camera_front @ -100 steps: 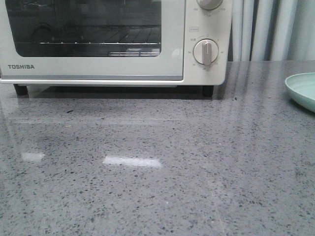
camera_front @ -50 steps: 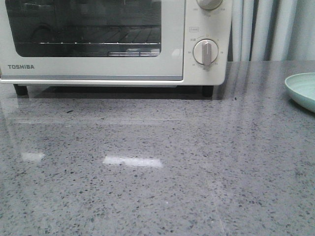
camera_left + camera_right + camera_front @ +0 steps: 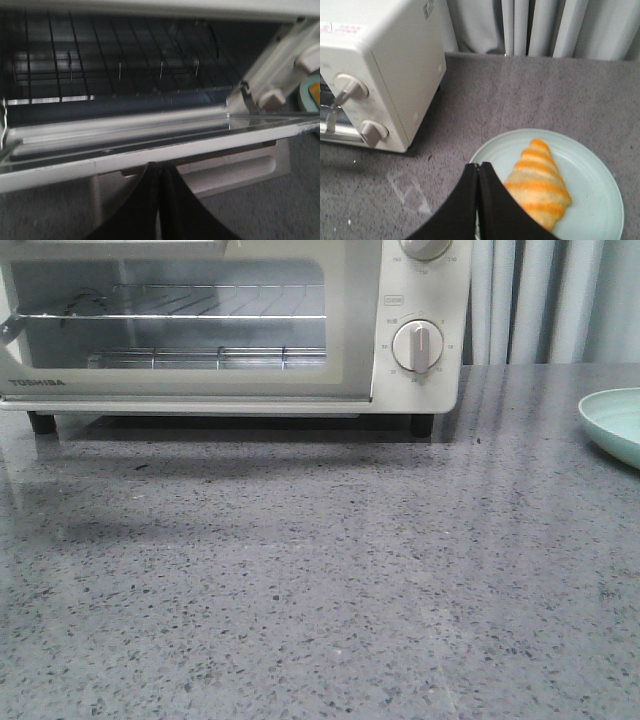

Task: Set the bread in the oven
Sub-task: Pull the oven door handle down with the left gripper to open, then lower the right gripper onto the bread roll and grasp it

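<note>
We find the oven (image 3: pixel 230 330) standing at the back left of the grey speckled worktop (image 3: pixel 330 580), its glass door (image 3: pixel 150 145) partly swung down and the interior lit, the wire rack (image 3: pixel 180 315) plainly visible through the opening. Two round white dials (image 3: pixel 418 346) sit on the panel to the right of the door.

In the left wrist view, the left pincer (image 3: pixel 159 200) has its black fingers pressed together with no gap between them. It sits just below the lowered door's front edge; we cannot tell whether it touches the door.

In the right wrist view, the right pincer (image 3: pixel 478 200) likewise shows its fingers together and holds nothing. It hovers over the left rim of a pale green plate (image 3: pixel 590 165). The bread (image 3: pixel 540 185) lies on that plate, orange with cream stripes, pointed end away from the pincer, just beside the fingers; contact cannot be judged.

The plate rests on the worktop to the right of the oven, well apart from it, with only its edge showing in the front view. Grey curtains (image 3: pixel 545 25) hang behind the worktop.
</note>
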{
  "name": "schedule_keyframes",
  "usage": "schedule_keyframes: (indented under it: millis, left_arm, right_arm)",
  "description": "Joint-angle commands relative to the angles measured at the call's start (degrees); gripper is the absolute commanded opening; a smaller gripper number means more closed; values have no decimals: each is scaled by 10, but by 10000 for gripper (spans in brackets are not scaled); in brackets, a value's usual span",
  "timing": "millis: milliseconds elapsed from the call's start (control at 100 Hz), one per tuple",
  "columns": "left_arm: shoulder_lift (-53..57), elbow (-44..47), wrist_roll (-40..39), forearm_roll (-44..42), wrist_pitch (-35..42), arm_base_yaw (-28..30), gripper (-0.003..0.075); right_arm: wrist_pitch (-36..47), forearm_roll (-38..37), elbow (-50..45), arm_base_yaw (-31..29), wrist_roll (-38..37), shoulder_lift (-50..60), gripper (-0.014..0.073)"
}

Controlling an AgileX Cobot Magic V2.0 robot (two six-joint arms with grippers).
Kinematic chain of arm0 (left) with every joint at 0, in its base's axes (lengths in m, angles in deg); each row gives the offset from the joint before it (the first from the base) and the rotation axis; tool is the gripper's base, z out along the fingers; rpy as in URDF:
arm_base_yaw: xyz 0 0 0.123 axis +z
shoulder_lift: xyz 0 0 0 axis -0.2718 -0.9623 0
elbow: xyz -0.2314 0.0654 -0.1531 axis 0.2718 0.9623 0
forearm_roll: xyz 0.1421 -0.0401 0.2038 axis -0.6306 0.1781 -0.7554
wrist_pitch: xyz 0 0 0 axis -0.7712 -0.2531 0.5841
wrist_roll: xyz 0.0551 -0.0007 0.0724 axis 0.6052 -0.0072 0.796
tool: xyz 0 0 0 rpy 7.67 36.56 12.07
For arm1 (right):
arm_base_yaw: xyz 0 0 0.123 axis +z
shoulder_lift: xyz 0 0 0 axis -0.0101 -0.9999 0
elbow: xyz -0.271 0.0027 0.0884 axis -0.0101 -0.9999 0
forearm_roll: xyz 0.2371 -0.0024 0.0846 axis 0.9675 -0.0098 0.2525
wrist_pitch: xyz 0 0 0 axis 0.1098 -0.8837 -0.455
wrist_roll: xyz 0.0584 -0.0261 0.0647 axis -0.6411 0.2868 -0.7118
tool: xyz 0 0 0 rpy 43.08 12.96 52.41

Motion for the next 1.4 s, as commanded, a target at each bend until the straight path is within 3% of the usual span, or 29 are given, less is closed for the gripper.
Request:
schedule_keyframes:
  millis: [0, 110, 180, 300, 400, 510, 900, 990, 1110, 1390]
  left_arm:
    - [61, -3, 0, 19, -14, -12, -21]
    - [130, -3, 0, 19, -35, -20, -21]
    - [174, -3, 0, 19, -35, -22, -21]
    - [238, -3, 0, 7, -35, -22, -21]
    - [281, -3, 0, -6, -37, -22, -21]
    - [311, -3, 0, -17, -38, -22, -21]
    - [330, -3, 0, -17, -55, -22, -21]
    - [330, -3, 0, -17, -55, -22, -21]
    - [330, -3, 0, -17, -55, -22, -21]
    - [330, -3, 0, -17, -55, -22, -21]
  right_arm:
    - [6, -7, 20, 1, 7, -6, -69]
    - [-38, -17, 20, 1, 7, -18, -25]
    - [-62, -22, 20, 1, 7, -29, 87]
    - [-89, -26, 20, 1, 7, -53, 366]
    - [-81, -52, 20, 1, 7, -78, 445]
    - [-72, -102, 20, 1, 5, -124, 444]
    - [-5, -152, 20, -10, 0, -309, 439]
    - [-11, -152, 20, -17, 0, -334, 323]
    - [-18, -152, 20, -17, 0, -342, -72]
    - [-52, -152, 27, -17, -2, -336, -69]
